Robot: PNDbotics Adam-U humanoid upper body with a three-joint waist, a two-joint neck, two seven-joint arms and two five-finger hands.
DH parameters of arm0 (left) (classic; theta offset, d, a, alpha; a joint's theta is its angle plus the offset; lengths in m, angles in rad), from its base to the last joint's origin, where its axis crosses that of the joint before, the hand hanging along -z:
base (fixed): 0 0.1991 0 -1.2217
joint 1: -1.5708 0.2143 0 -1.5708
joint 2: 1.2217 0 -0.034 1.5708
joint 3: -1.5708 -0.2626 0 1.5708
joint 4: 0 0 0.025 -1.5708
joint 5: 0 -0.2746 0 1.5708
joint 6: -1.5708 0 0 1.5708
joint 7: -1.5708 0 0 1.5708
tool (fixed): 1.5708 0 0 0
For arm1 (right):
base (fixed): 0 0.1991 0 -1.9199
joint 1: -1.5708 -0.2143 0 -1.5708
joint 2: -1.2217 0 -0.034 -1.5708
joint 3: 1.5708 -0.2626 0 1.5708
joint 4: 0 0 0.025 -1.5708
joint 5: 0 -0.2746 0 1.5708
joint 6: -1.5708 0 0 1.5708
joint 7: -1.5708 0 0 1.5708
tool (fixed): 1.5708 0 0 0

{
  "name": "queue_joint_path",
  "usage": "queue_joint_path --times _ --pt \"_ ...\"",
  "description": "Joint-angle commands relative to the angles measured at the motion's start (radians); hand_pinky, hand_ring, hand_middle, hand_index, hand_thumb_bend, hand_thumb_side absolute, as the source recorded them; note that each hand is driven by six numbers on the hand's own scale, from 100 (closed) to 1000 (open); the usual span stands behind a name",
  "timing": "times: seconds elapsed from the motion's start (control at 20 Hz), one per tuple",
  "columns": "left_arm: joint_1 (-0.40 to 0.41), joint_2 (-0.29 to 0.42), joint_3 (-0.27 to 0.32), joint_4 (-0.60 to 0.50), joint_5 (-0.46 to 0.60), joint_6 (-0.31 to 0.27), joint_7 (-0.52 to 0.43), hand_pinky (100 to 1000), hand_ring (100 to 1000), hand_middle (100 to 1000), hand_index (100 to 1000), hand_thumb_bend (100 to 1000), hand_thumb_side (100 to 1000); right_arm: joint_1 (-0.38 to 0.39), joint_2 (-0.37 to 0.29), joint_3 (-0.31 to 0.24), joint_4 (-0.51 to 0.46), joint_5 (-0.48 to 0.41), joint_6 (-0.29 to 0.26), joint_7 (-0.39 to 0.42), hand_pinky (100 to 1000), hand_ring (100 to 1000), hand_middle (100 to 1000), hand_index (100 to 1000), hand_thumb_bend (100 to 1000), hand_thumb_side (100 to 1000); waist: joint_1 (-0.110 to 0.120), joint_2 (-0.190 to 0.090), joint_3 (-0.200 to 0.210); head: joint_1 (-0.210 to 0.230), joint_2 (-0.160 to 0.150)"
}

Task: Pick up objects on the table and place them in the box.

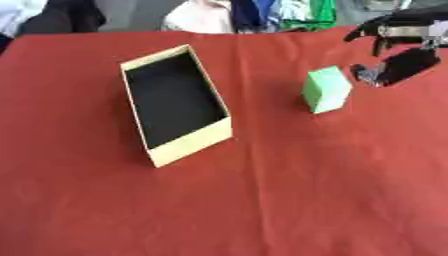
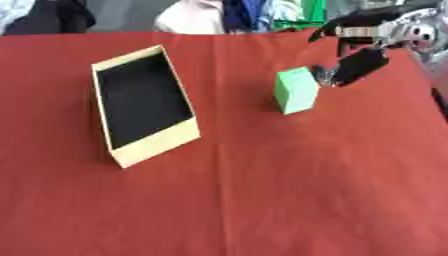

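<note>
Small green block (image 1: 326, 89) sits on red cloth table (image 1: 289, 190), not yet picked; yellow cardboard box with black interior (image 1: 173, 100) empty; right hand (image 1: 404, 64) just beside block, fingers apart

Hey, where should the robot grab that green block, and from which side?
Probably across the green block on its upright side faces, coming from its right, where the right hand is just beside it. The block stands alone on the red cloth, apart from the box, so its sides look free.
</note>
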Motion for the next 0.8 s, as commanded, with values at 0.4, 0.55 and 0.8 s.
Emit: queue_joint_path --times 0.4,0.55,0.8 --pt "-0.005 0.009 0.0 -0.019 0.003 0.001 -0.004 568 615 595 727 100 362 -0.028 -0.008 -0.003 0.013 0.087 -0.038 -0.001 787 769 1000 1000 266 493 0.002 -0.022 0.003 -0.002 -0.015" --pt "-0.004 0.009 -0.001 -0.019 0.002 0.001 -0.005 567 615 594 727 100 362 -0.03 -0.003 0.0 0.025 0.099 -0.056 -0.001 789 769 1000 1000 281 441 0.003 -0.021 0.005 -0.003 -0.015" --pt "-0.004 0.008 0.0 -0.019 0.001 0.001 -0.007 567 615 594 727 100 362 -0.036 0.003 0.006 0.042 0.116 -0.074 -0.001 801 774 978 1000 301 434 0.003 -0.019 0.005 -0.003 -0.014"
